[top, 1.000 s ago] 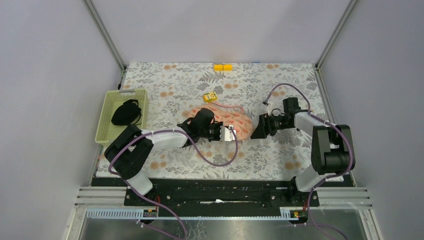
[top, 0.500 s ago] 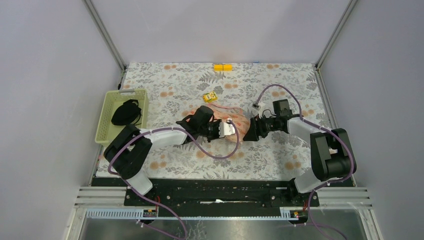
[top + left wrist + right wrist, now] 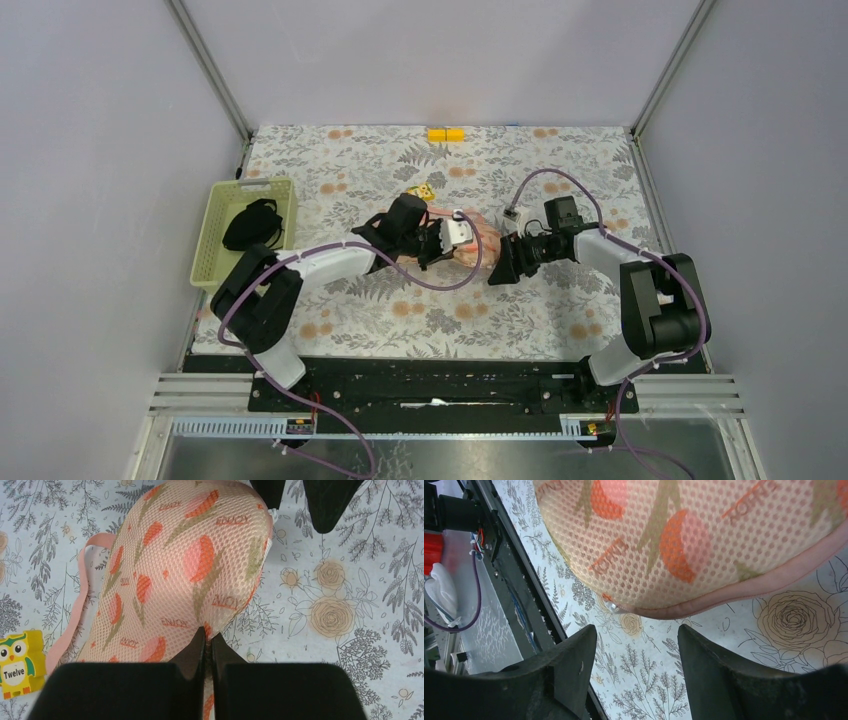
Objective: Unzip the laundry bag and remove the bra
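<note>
The laundry bag [image 3: 190, 570], salmon mesh with orange-red motifs and a pink piped rim [image 3: 744, 597], lies mid-table [image 3: 486, 240]. My left gripper [image 3: 209, 637] is shut on the bag's near edge, its tips pinching the mesh, and reaches the bag from the left [image 3: 462, 242]. My right gripper [image 3: 636, 635] is open with only tablecloth between its fingers, and sits just short of the bag's rim at its right end [image 3: 498, 268]. A small metal piece [image 3: 611, 607] shows at the rim. A pink strap [image 3: 75, 610] loops beside the bag. The bra is hidden.
A pale green basket [image 3: 215, 262] with a black garment [image 3: 252, 225] stands at the left edge. An owl card [image 3: 17, 665] lies just behind the bag, and a yellow block [image 3: 446, 134] sits at the far edge. Floral cloth covers the table.
My left gripper has carried the bag's edge a little farther back. My right gripper has moved slightly left at the bag's right end, still open.
</note>
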Controlling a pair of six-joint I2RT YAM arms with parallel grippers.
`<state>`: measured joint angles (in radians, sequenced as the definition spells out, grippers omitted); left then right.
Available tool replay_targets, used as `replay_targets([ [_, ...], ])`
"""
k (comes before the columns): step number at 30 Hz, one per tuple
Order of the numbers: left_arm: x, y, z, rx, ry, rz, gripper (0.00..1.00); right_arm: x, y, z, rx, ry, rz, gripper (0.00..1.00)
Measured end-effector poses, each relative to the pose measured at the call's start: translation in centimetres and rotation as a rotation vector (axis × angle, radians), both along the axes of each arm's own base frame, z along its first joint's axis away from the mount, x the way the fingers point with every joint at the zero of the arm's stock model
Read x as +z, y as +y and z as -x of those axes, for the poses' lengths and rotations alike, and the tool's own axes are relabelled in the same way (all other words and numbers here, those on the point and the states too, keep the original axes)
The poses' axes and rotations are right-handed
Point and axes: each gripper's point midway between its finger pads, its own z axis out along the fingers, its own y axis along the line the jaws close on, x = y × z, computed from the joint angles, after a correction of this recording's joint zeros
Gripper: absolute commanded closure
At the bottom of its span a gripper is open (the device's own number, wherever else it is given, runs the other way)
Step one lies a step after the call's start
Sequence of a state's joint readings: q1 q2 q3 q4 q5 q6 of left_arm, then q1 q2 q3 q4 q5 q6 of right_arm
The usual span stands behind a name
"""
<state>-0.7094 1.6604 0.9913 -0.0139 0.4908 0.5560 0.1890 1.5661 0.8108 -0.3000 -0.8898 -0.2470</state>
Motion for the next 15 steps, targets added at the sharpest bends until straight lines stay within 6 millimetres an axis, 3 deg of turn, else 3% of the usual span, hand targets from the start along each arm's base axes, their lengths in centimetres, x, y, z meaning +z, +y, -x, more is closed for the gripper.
replay_targets([
  [8,0.1,-0.2,0.2,0.016,0.052,0.017,1.00,0.3,0.4,-2.1,-0.020,-0.087,-0.016,0.33],
  [15,0.1,0.0,0.2,0.038,0.096,0.019,1.00,0.9,1.1,-3.4,-0.033,-0.148,-0.044,0.39],
])
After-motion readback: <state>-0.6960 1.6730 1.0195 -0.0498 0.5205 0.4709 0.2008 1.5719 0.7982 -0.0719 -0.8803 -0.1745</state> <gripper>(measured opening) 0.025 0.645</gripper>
